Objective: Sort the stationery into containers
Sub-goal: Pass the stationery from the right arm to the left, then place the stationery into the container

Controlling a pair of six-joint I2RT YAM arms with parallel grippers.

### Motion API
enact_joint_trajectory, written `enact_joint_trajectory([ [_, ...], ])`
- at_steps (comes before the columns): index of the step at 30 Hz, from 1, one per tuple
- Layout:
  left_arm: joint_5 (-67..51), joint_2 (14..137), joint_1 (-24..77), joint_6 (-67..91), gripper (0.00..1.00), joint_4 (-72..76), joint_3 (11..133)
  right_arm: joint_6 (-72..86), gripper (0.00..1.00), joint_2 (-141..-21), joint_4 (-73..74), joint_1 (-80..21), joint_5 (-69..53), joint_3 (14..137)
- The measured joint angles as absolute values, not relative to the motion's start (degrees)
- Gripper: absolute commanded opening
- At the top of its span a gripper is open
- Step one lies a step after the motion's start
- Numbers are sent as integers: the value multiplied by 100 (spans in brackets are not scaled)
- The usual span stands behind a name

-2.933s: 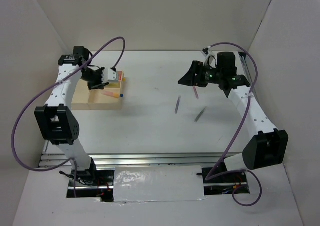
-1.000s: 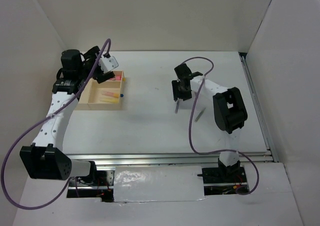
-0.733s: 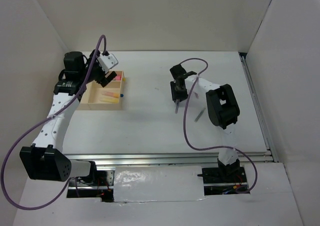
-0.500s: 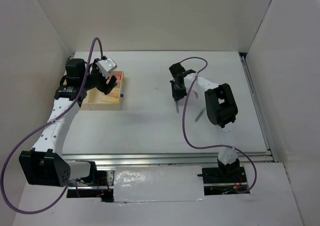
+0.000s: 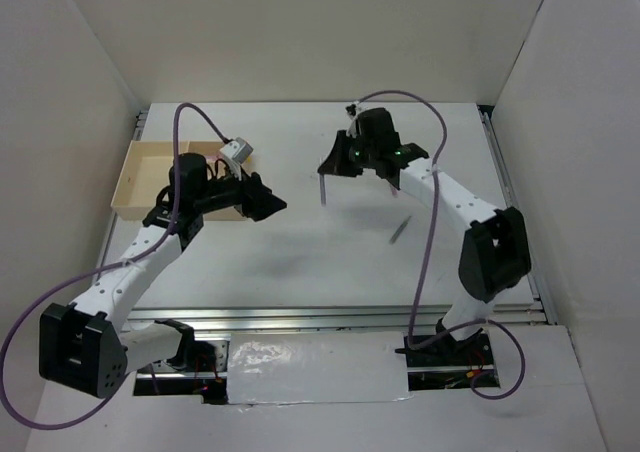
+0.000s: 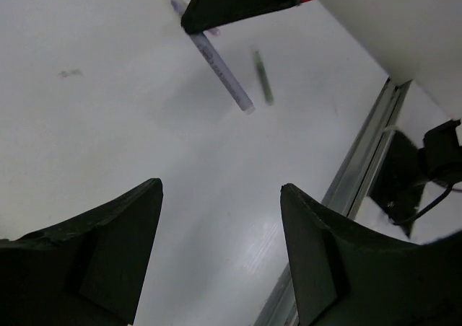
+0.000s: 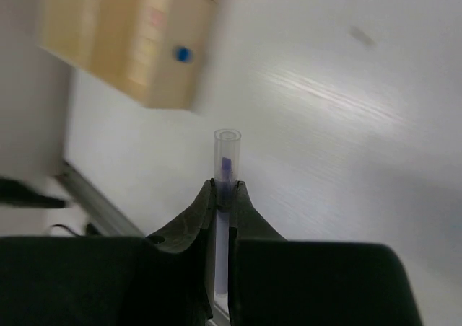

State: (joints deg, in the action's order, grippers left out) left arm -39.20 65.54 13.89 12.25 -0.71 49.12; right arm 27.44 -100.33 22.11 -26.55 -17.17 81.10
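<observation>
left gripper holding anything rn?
No: the left gripper is open, and the left wrist view shows only bare table between its fingers.

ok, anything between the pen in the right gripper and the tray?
Yes. The left gripper, open, hangs at the tray's edge, on the line from the pen held in the right gripper. Nothing else visible between them.

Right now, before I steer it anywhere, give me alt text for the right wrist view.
The right fingers are shut on a thin clear pen with a purple core, its end sticking out past their tips. Beyond lies the white table, with the blurred pale wooden tray at upper left, a small blue dot on its side.
</observation>
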Motion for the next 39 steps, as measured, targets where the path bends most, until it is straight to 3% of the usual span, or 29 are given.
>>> enact_joint_trajectory([
  [7, -3881, 7220, 1527, 2613, 78, 735, 5393, 3518, 0, -9052, 753, -2893, -2596, 8073],
  [15, -4023, 7819, 1586, 3590, 74, 1452, 5776, 3632, 0, -9137, 711, -3262, -2842, 8066],
  [18, -4152, 7966, 1619, 3817, 58, 1592, 5776, 3612, 0, -9137, 694, -3301, -2832, 8066],
  [21, -4311, 8147, 1673, 4082, 36, 1728, 5789, 3553, 0, -9144, 755, -3280, -2792, 8066],
  [22, -4351, 8156, 1686, 4099, 21, 1752, 5798, 3546, 0, -9157, 777, -3273, -2797, 8066],
  [25, -4427, 8158, 1632, 4042, 0, 1575, 5892, 3505, 19, -9168, 746, -3242, -2832, 8068],
  [26, -4458, 8158, 1608, 3909, 0, 1424, 5961, 3505, 43, -9170, 733, -3216, -2864, 8068],
  [28, -4499, 8158, 1529, 3553, 0, 1015, 6139, 3507, 68, -9170, 698, -3175, -2926, 8068],
  [31, -4333, 8165, 1048, 2471, 0, 34, 6573, 3406, 73, -9135, 768, -2875, -3242, 8068],
  [35, -3983, 8324, -123, -248, 0, -1568, 7762, 3044, 72, -9085, 998, -2161, -3479, 8066],
  [39, -3800, 8442, -1474, -3015, 0, -2143, 8270, 2532, 72, -8943, 1291, -1505, -3505, 7915],
])
